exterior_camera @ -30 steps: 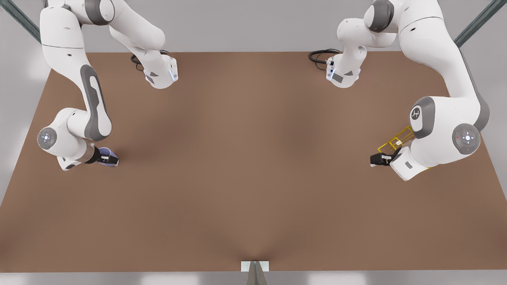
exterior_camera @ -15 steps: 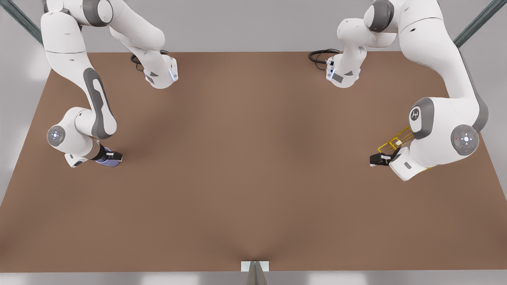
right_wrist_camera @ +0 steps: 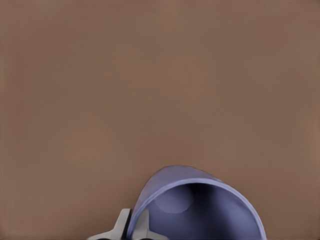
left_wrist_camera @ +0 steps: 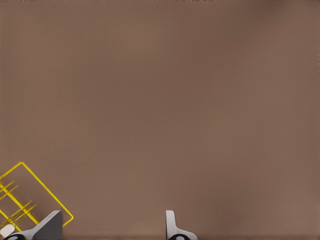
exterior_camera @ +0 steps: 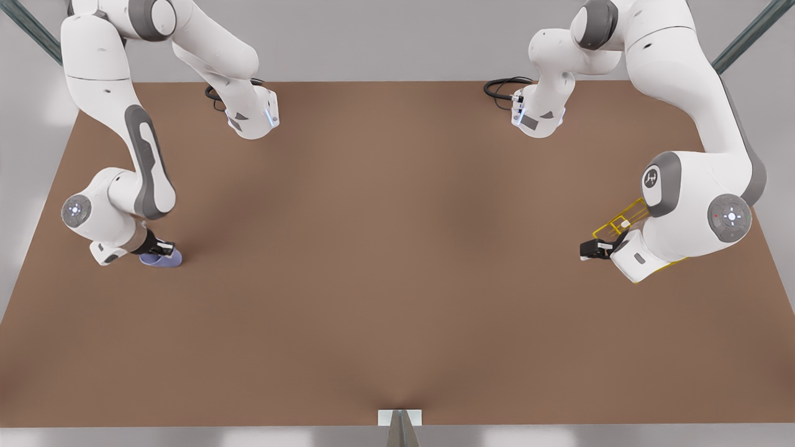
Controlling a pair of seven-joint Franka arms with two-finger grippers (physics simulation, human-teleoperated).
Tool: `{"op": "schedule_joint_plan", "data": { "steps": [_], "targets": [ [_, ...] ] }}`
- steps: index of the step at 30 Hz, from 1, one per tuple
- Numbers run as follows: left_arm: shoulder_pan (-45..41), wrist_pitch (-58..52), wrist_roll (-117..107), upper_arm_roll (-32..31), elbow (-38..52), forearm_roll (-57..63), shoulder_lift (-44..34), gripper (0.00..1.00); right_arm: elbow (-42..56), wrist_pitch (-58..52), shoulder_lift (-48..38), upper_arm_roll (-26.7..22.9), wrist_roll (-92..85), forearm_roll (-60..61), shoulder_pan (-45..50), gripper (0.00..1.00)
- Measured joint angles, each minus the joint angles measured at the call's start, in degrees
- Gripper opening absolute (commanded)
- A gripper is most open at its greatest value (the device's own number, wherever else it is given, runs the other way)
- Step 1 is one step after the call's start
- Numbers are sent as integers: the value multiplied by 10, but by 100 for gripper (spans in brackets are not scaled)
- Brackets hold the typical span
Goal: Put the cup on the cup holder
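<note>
The lavender-blue cup (exterior_camera: 163, 260) is low over the brown table (exterior_camera: 397, 261) at the front view's left. My right gripper (exterior_camera: 163, 249) is shut on the cup's rim wall. In the right wrist view the cup (right_wrist_camera: 200, 210) shows its open mouth, and my right gripper (right_wrist_camera: 134, 226) pinches its wall with one finger on each side. At the front view's right stands the yellow wire cup holder (exterior_camera: 623, 219), partly hidden by the arm. My left gripper (exterior_camera: 590, 250) hangs open beside it. The cup holder (left_wrist_camera: 25, 192) sits just outside one finger of my left gripper (left_wrist_camera: 110, 232).
Both arm bases (exterior_camera: 251, 118) (exterior_camera: 537, 118) stand at the table's far edge with black cables. A small white bracket (exterior_camera: 399, 417) sits at the middle of the near edge. Bare tabletop stretches between the two grippers.
My right gripper with the cup swung slightly toward the front view's right, then back left and lower toward the table. The left arm has barely moved.
</note>
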Motion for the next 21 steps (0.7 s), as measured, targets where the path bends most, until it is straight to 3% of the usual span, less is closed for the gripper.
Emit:
{"op": "schedule_joint_plan", "data": {
  "steps": [4, 7, 14, 19, 21],
  "targets": [
    [0, -1, 0, 0, 0, 0, -1, 100, 92, -65, -4, 10, 2, 14, 6, 21],
    [0, -1, 0, 0, 0, 0, -1, 100, 149, -134, 3, 20, 10, 94, 43, 21],
    [0, -1, 0, 0, -1, 0, 0, 100, 187, -186, 48, 25, 40, 482, 216, 21],
    [0, 0, 0, 0, -1, 0, 2, 100, 272, -116, 118, 112, 70, 669, 264, 21],
    [0, 0, 0, 0, -1, 0, 2, 100, 318, -75, 167, 175, 81, 707, 262, 21]
  ]
}}
